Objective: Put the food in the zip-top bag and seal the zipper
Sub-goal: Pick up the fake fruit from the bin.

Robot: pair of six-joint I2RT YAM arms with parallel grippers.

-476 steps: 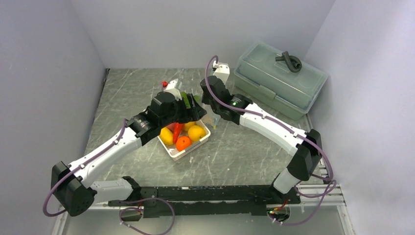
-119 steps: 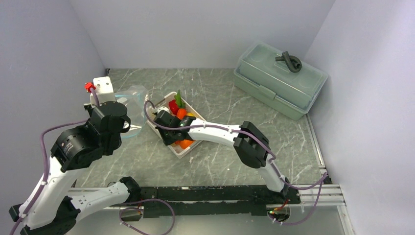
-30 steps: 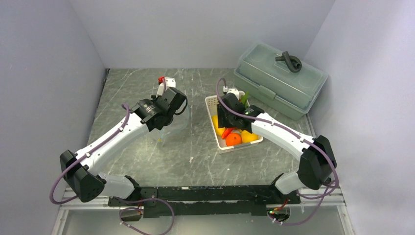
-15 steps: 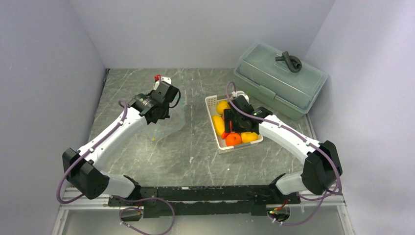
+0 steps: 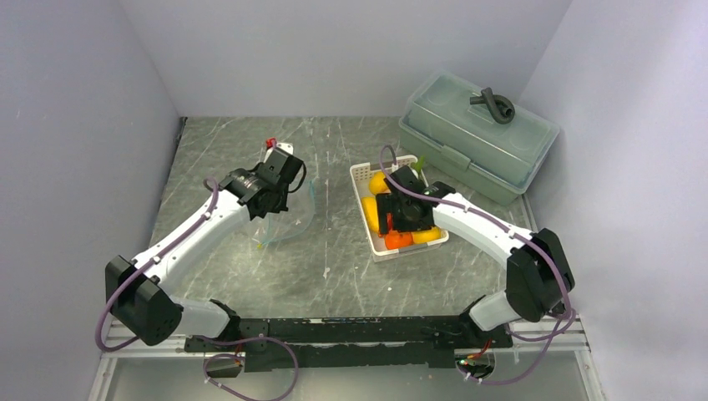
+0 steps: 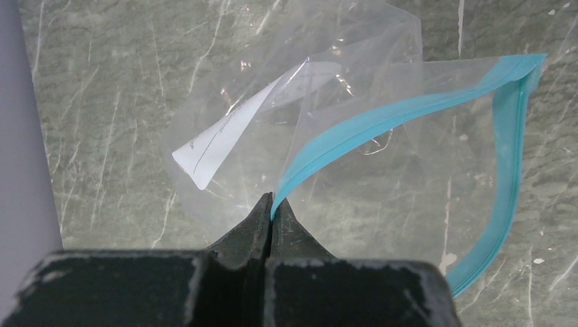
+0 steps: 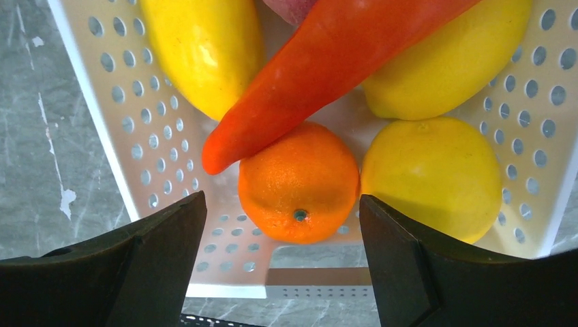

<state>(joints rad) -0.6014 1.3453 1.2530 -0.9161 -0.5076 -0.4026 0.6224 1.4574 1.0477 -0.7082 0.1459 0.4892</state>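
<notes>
A robot lab test cell rather than any home or kitchen: the marbled grey-green tabletop [image 5: 351, 267] is boxed in along its left, far and right edges by plain pale lavender panels [image 5: 351, 58], and a left arm [image 5: 192, 238] and right arm [image 5: 480, 230] are bolted to a black rail [image 5: 359, 330] on the near edge. Out on it are toy fruit [image 5: 398, 241] in a white basket [image 5: 360, 173], a clear zip-top bag [image 5: 292, 221] and a lidded box [image 5: 476, 134] at the far right corner

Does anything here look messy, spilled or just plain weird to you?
Nothing is spilled: the food sits in the white basket. The one untidy thing is the zip-top bag. It is crumpled, its white label sits askew, and its teal zipper gapes wide open, pinched partway along one lip by the left gripper.
</notes>
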